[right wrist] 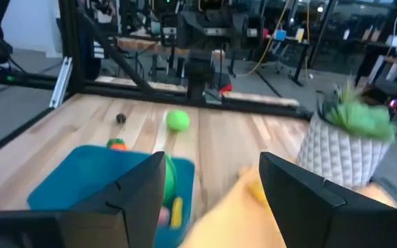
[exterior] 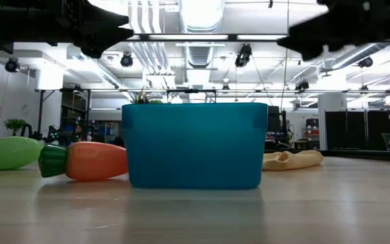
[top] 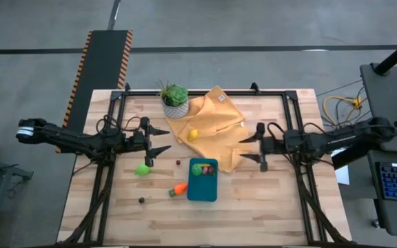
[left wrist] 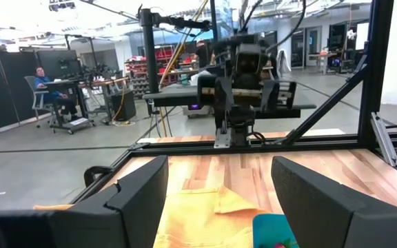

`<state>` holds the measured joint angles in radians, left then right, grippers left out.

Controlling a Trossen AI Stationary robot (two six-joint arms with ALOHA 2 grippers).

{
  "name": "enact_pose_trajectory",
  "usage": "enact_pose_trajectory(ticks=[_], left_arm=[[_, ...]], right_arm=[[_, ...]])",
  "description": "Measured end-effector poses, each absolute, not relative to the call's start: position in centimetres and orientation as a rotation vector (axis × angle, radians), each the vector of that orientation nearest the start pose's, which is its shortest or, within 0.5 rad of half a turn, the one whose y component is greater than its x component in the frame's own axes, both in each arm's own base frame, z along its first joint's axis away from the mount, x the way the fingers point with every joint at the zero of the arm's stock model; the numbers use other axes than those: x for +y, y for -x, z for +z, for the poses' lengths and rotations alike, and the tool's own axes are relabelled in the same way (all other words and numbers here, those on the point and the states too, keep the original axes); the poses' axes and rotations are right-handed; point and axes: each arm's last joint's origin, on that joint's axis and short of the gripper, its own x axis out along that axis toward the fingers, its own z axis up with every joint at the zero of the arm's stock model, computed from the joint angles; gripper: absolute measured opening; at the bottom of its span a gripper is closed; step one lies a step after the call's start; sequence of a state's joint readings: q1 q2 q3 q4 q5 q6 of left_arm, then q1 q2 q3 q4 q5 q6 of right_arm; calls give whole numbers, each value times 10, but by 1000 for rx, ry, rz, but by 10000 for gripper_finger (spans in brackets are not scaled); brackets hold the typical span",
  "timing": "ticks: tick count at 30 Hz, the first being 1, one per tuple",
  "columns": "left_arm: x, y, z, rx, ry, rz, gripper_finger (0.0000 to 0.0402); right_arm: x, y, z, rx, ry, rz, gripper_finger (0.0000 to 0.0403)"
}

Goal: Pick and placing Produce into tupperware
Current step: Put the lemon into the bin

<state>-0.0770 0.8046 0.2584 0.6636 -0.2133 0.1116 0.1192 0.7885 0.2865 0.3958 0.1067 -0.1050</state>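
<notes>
One teal tupperware (top: 202, 180), seemingly holding produce (top: 200, 169)

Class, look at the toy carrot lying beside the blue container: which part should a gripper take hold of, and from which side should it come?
Grip the orange body of the carrot at its middle, coming straight down from above. It lies flat on its side, close beside the container, so the jaws should probably close across its narrow width, not along its length toward the container wall.

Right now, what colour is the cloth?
Mustard yellow cloth, clearest in the high view.

Left tool (top: 163, 140), right tool (top: 249, 147) open
</notes>
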Motion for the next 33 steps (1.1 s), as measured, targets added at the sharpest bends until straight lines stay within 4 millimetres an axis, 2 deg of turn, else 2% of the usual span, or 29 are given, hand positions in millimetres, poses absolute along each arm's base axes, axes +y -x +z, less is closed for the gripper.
enact_pose_trajectory(ticks=[5, 11, 25, 29, 33], left_arm=[[-7, -173, 229, -108, -94, 142, 245], [-7, -173, 229, -109, -94, 143, 245], [-7, -173, 232, -131, -91, 149, 245], [-7, -174, 237, -193, -90, 154, 245], [-7, -180, 240, -200, -153, 164, 245]], right_arm=[[15, -152, 195, 84, 29, 6, 228], [13, -139, 184, 57, -48, -15, 228], [13, -140, 190, 33, -66, -15, 228], [13, -140, 191, 36, -66, -15, 228], [13, -141, 191, 40, -65, -15, 228]])
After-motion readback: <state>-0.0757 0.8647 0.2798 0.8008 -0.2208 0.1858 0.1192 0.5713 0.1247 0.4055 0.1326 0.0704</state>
